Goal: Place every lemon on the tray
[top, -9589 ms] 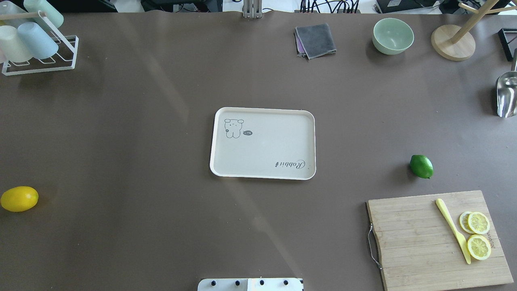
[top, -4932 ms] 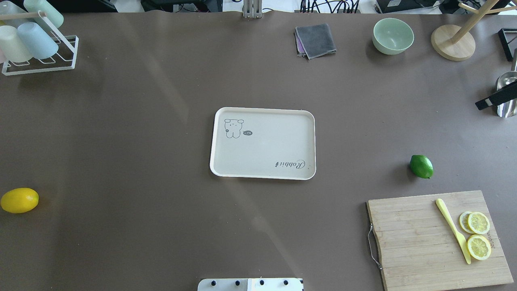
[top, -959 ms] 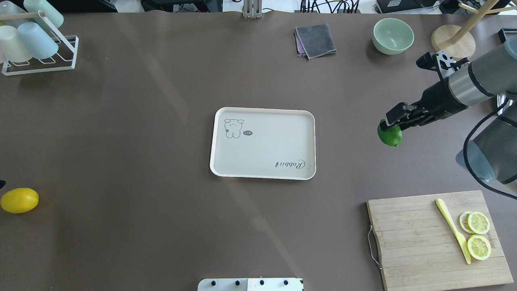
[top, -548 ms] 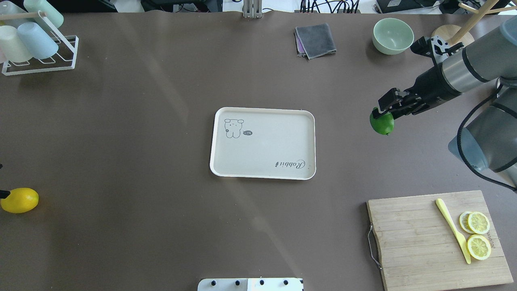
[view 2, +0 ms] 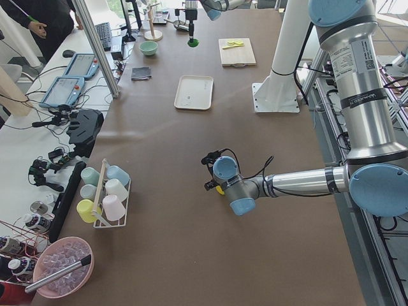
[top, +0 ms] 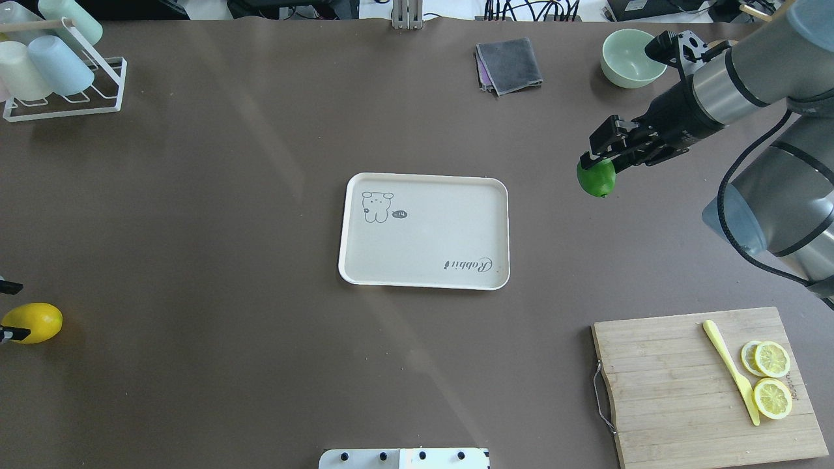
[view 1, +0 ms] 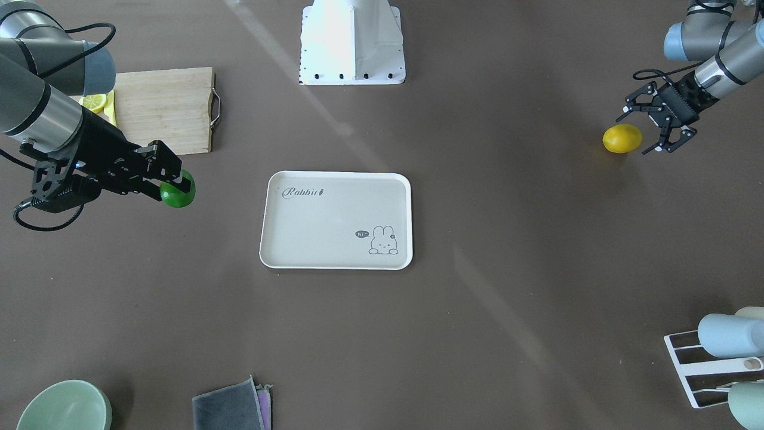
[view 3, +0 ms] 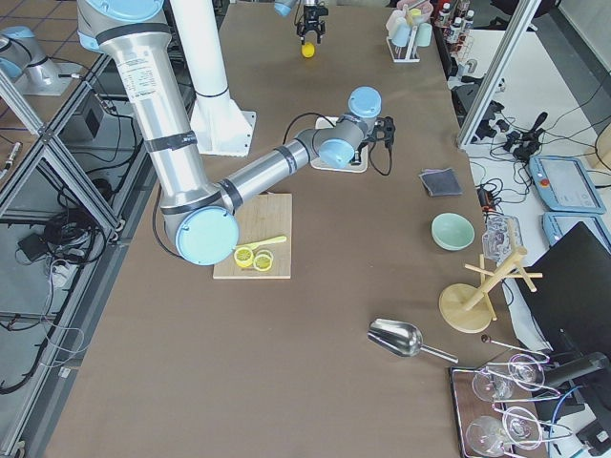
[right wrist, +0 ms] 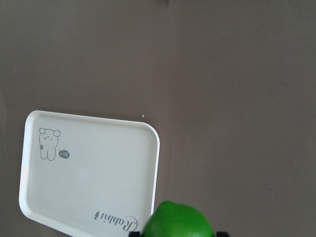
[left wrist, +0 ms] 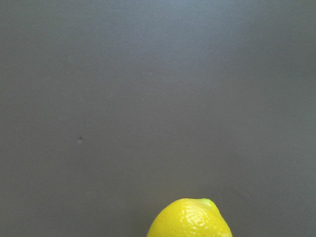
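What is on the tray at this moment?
Nothing: the tray shows only its printed bunny and lettering, fully uncovered. The green lemon is in the right gripper, off to its side; the yellow lemon lies on the table by the open left gripper.

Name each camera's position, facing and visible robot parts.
Front-facing: across table, facing robot; base, left gripper open by yellow lemon.
Overhead: behind robot, looking down; right gripper holds green lemon.
Exterior left: table's left end; left arm nearest.
Exterior right: table's right end; right arm nearest.
Left wrist: down at yellow lemon; no fingers.
Right wrist: down over green lemon.
Shared: tray in overhead and right wrist.
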`<action>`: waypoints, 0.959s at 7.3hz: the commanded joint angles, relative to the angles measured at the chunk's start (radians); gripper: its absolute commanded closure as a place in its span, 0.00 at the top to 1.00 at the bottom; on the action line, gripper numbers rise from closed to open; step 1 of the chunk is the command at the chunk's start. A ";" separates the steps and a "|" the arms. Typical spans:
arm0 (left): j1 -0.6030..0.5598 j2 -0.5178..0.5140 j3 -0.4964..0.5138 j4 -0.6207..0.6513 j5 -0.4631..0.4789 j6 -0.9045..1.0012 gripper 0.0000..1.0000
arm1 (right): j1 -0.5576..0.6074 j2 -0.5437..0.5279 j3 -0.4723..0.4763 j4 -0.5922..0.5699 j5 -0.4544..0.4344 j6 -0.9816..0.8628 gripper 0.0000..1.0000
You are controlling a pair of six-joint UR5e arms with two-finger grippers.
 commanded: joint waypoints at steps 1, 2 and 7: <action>0.032 -0.009 0.056 -0.060 0.021 -0.002 0.98 | -0.027 0.036 -0.021 -0.011 -0.030 0.016 0.00; 0.038 -0.023 0.072 -0.063 0.023 -0.003 0.98 | -0.034 0.041 -0.020 -0.011 -0.033 0.018 0.00; 0.041 -0.057 -0.026 -0.086 -0.163 -0.347 0.00 | -0.072 0.075 -0.020 -0.009 -0.055 0.062 0.00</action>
